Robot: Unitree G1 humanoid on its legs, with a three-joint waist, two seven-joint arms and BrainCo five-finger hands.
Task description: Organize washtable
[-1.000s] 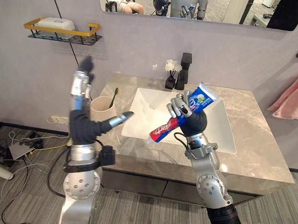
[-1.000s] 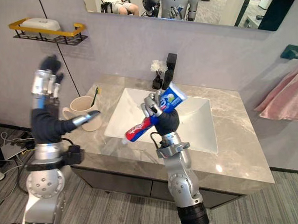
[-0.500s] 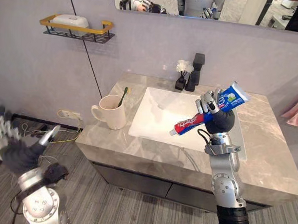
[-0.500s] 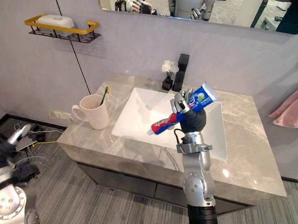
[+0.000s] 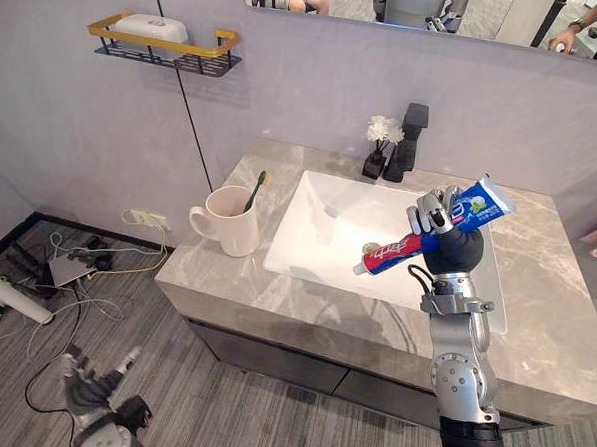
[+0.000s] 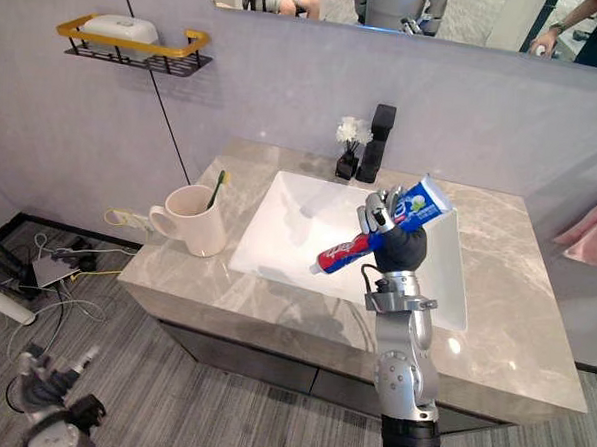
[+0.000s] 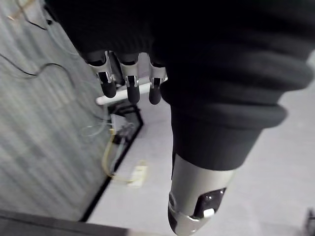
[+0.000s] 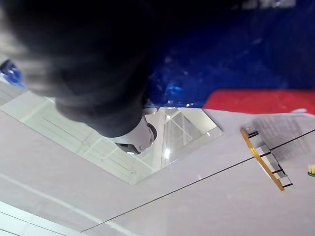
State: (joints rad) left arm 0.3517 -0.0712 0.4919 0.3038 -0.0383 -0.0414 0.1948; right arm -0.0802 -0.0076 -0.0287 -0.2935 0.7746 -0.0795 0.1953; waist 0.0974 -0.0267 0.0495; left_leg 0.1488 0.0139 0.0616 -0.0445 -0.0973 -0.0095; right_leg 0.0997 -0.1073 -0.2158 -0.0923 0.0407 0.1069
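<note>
The toothpaste tube (image 5: 433, 234) is held raised over the right half of the sink (image 5: 319, 220), clear of the table (image 5: 538, 331). Its red cap end is tilted down toward the basin and its blue tail points up to the right. The tube's middle is wrapped by the curled fingers (image 5: 426, 212) of the right hand (image 5: 459, 250).

Bare table is left to the right of the sink and along the front edge. The cup (image 5: 228, 223) with the toothbrush (image 5: 254, 188) is set near the table's left edge, and the faucet (image 5: 411, 134) at the back edge.

The left hand (image 5: 89, 391) is hung low by the floor (image 5: 31, 360), its fingers (image 7: 129, 86) loosely straight, side by side.

No legible text, numbers or signs; print on the toothpaste tube (image 5: 389, 255) far too small.
</note>
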